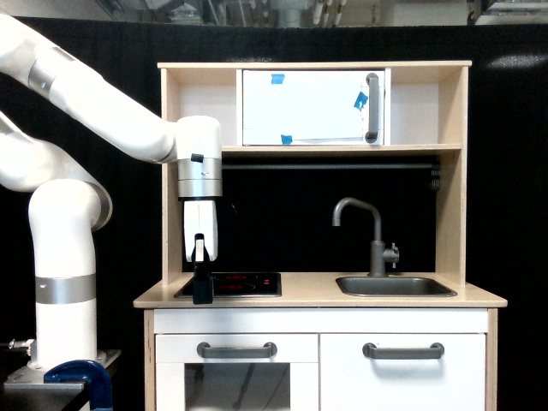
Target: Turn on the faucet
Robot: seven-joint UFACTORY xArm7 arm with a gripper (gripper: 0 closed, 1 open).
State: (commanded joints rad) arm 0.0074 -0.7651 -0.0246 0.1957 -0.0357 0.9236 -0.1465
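The faucet [373,233] is a slim grey tap with a gooseneck spout, standing upright behind the sink [395,286] toward the exterior view's right; a small knob [392,253] sticks out on its right side. My gripper [202,293] hangs straight down from the white arm [199,184] over the left end of the wooden counter [319,297], in front of the black hob [231,283]. It is far to the left of the faucet and touches nothing I can make out. Its dark fingers are seen edge-on, so their gap is hidden.
A white cabinet door [312,107] with a grey handle [372,107] and blue tape sits on the upper shelf. Two grey bar handles [237,349] [403,350] front the lower doors. Wooden side posts [451,175] frame the counter. A blue clamp [81,377] sits low left.
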